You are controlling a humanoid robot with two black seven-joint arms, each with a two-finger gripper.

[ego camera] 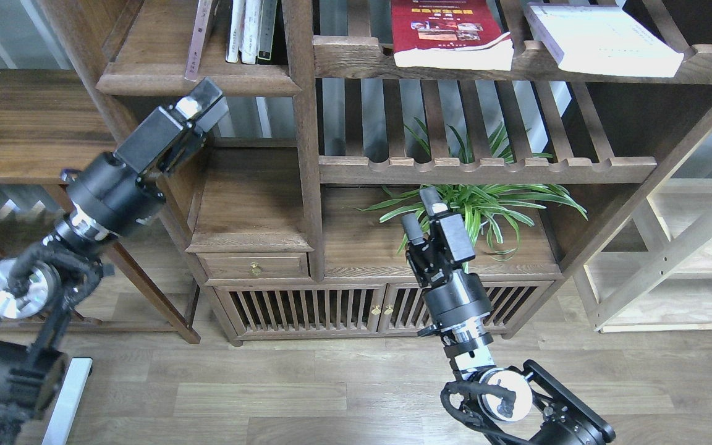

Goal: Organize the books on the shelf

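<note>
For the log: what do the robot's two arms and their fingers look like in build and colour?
Both arms are matte black with drum-shaped wrist sections, a bright silver ring behind each, polished silver joint discs and loose black cables. The left gripper is a boxy black block with a pale end patch. The right gripper has two stubby black fingers and small white lettering on its body.

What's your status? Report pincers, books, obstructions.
Left pincer empty, just under the shelf. Right pincer open, empty, by the plant. Red book and white book lie on the slatted rack. Nothing blocking.
</note>
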